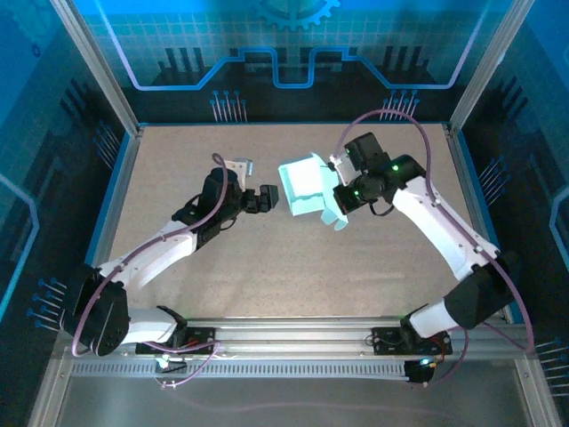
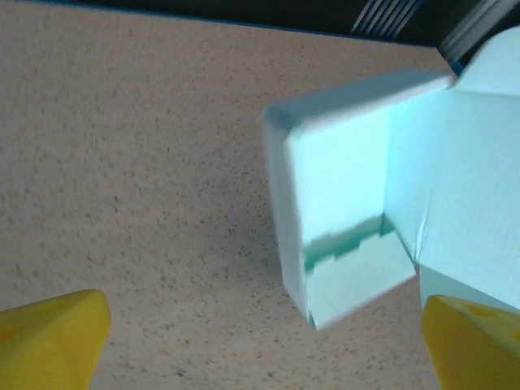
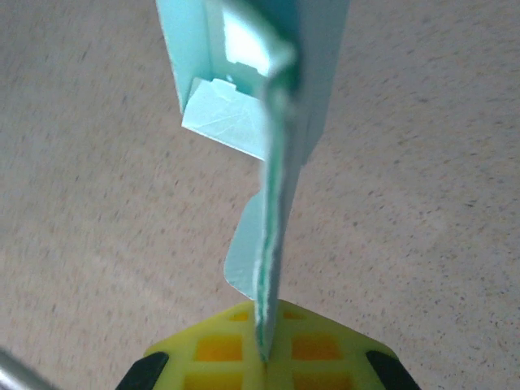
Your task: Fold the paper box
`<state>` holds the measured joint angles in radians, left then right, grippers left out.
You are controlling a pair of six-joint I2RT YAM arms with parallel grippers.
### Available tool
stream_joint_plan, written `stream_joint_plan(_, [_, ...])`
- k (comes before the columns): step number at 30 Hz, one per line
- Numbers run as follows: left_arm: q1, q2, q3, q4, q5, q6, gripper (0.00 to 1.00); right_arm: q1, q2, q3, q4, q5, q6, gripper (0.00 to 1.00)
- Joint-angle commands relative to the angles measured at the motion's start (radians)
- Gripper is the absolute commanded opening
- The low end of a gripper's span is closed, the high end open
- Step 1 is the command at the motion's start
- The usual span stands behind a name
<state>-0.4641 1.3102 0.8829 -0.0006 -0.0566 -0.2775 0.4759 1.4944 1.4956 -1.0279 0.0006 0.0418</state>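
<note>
While pinched at one edge, paper box (image 1: pixel 305 187): pale mint, partly folded, one end walled up, small flap hanging loose, near middle of worktop (image 1: pixel 178 294).
Right tool (image 3: pixel 262 348): pressed together on box's thin card edge.
Left tool (image 1: pixel 272 199): spread wide, just beside box's left side; contact unclear.
Left fingers (image 2: pixel 50 337): yellow, box ahead of them.
</note>
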Motion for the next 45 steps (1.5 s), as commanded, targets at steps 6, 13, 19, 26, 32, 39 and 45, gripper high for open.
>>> stream_joint_plan(6, [-0.02, 0.061, 0.113, -0.226, 0.031, 0.312, 0.99, -0.006, 0.143, 0.167, -0.325, -0.042, -0.21, 0.0])
stream_joint_plan(13, [-0.02, 0.134, 0.154, -0.253, 0.093, 0.281, 0.99, 0.004, 0.282, 0.309, -0.4, 0.013, -0.227, 0.19])
stream_joint_plan(19, [-0.02, 0.206, 0.214, -0.28, 0.106, 0.271, 0.99, 0.003, 0.285, 0.38, -0.32, 0.047, -0.163, 0.59])
stream_joint_plan(26, [-0.012, 0.314, 0.3, -0.321, 0.157, 0.292, 0.88, -0.018, 0.041, 0.175, -0.019, 0.026, -0.059, 0.87])
stream_joint_plan(32, [0.011, 0.439, 0.389, -0.392, 0.19, 0.337, 0.82, -0.051, -0.213, -0.128, 0.222, -0.007, 0.0, 0.87])
stream_joint_plan(39, [0.012, 0.569, 0.462, -0.424, 0.158, 0.379, 0.62, -0.062, -0.393, -0.373, 0.34, -0.063, 0.042, 0.86])
stream_joint_plan(45, [0.012, 0.632, 0.482, -0.405, 0.198, 0.363, 0.48, -0.062, -0.421, -0.461, 0.42, -0.08, 0.094, 0.86])
